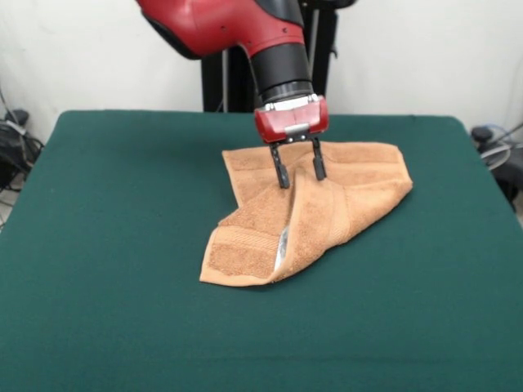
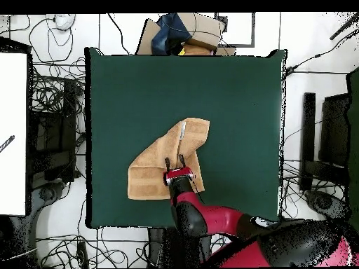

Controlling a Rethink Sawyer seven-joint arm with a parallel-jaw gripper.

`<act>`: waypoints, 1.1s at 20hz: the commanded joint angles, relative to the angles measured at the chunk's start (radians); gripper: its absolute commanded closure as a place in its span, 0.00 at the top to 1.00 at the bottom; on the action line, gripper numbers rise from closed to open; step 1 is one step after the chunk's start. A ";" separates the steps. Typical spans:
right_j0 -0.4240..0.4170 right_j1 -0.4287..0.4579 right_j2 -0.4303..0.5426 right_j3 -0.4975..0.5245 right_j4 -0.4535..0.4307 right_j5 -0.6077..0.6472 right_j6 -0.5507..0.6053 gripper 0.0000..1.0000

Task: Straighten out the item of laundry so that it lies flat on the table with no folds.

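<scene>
Open-fingered, the gripper (image 1: 299, 173) stands over the far part of the towel (image 1: 327, 208), its two black tips apart and pressing into or just above the cloth. That towel lies folded near the middle of the table (image 1: 106, 245), one flap doubled over toward the far left. Closing here could pinch both layers together, dragging the fold along instead of opening it.
</scene>
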 commanded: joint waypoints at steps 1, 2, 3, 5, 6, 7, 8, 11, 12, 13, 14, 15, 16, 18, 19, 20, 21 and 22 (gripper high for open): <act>0.047 0.051 -0.055 -0.127 0.045 0.007 0.213 1.00; 0.048 0.054 -0.055 -0.130 0.043 0.003 0.215 1.00; 0.051 0.059 -0.057 -0.134 0.042 -0.001 0.218 1.00; 0.056 0.063 -0.062 -0.141 0.044 -0.002 0.219 1.00; 0.056 0.063 -0.062 -0.142 0.043 -0.004 0.222 1.00; 0.059 0.069 -0.064 -0.147 0.042 -0.005 0.224 1.00; 0.060 0.068 -0.065 -0.147 0.043 -0.007 0.225 1.00; 0.063 0.073 -0.067 -0.153 0.043 -0.004 0.229 1.00; 0.064 0.071 -0.067 -0.152 0.043 -0.004 0.229 1.00; 0.065 0.070 -0.068 -0.152 0.043 -0.005 0.229 1.00; 0.065 0.068 -0.066 -0.150 0.041 -0.003 0.230 1.00; 0.064 0.075 -0.066 -0.155 0.039 -0.004 0.230 1.00; 0.065 0.075 -0.066 -0.156 0.038 -0.004 0.229 1.00; 0.065 0.080 -0.066 -0.160 0.037 -0.005 0.228 1.00; 0.064 0.084 -0.068 -0.163 0.035 -0.005 0.227 1.00; 0.064 0.083 -0.068 -0.162 0.036 -0.006 0.227 1.00; 0.065 0.085 -0.069 -0.164 0.035 -0.007 0.226 1.00; 0.065 0.085 -0.068 -0.163 0.034 -0.008 0.225 1.00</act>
